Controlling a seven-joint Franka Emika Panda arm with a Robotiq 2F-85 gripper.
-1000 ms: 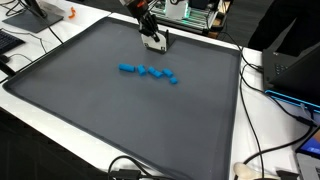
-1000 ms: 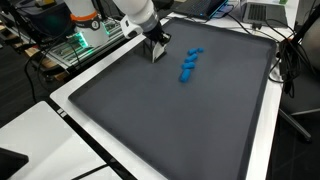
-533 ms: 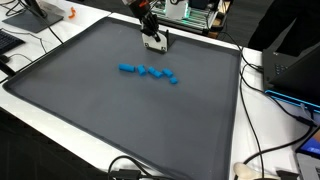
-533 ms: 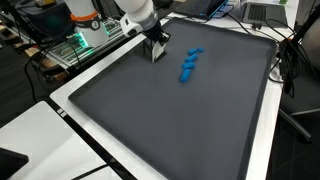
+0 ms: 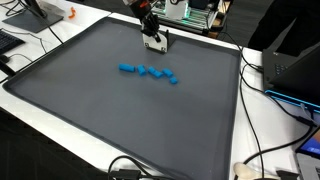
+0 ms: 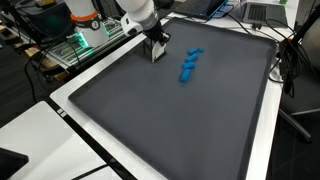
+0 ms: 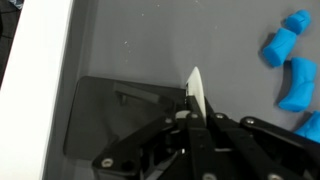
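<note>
Wrist view: blue pieces (image 7: 292,70) cut off at right edge; white sliver (image 7: 197,90) at the pincer (image 7: 195,115) tips cannot be identified.

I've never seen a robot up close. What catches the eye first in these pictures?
A row of bright blue pieces lies near the middle of a big dark grey mat. In an exterior view, near the mat's far edge, the arm's pincer is shut on a small white piece, down close to the mat.

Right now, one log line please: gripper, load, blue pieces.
gripper: shut | holds: thin white piece | over: gray mat, near its edge | blue pieces: in a row, apart from gripper
</note>
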